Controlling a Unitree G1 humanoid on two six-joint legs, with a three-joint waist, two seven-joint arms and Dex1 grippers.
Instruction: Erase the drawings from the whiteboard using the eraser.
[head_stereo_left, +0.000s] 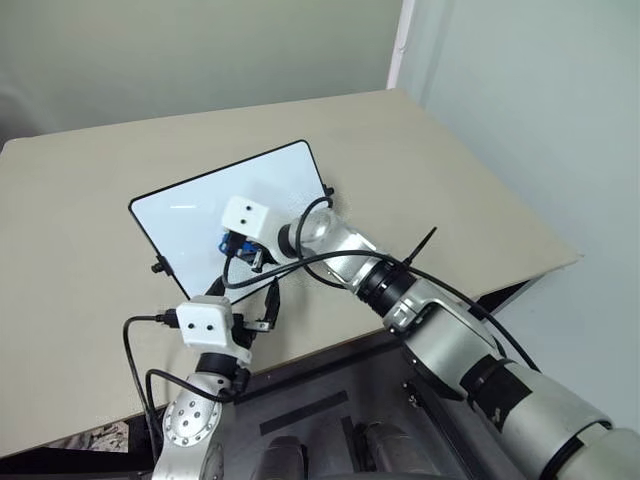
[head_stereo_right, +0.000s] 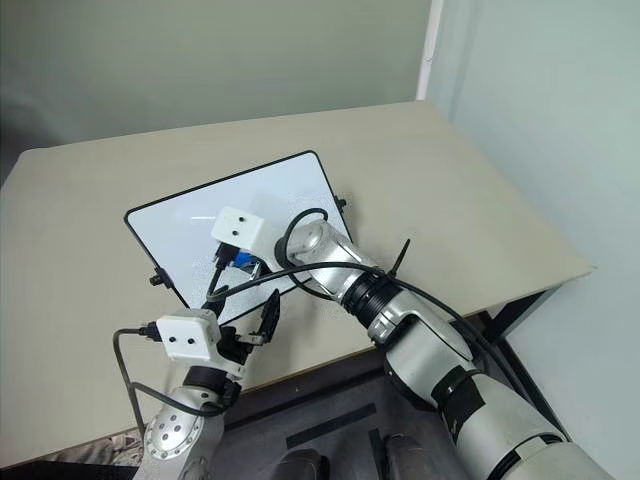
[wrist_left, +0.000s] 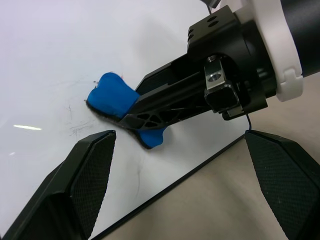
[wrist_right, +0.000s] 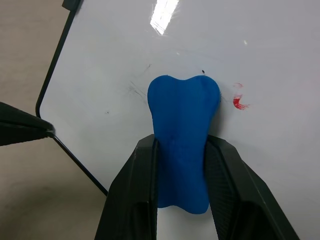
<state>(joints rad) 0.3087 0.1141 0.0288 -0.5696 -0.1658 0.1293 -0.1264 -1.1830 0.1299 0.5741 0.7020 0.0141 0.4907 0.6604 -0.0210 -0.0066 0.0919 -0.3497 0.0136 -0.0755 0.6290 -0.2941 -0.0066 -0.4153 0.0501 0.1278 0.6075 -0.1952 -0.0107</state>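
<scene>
The whiteboard (head_stereo_left: 190, 215) lies flat on the table, black-framed and glossy. My right gripper (wrist_right: 181, 145) is shut on the blue eraser (wrist_right: 182, 125) and presses its dark underside against the board near the front edge. A small red remnant of the drawings (wrist_right: 240, 103) sits on the board just beside the eraser's tip. Faint grey smudges (wrist_right: 135, 89) mark the board on the eraser's other side. My left gripper (wrist_left: 187, 150) is open, with its fingers (wrist_left: 90, 175) spread wide at the board's near edge, just short of the eraser (wrist_left: 112, 95), holding nothing.
The beige table (head_stereo_left: 430, 190) runs on behind and to the right of the board, with its right edge and front edge close by. A black knob (head_stereo_left: 158, 266) sticks out of the board's left side. Black cables (head_stereo_left: 300, 262) loop around both wrists.
</scene>
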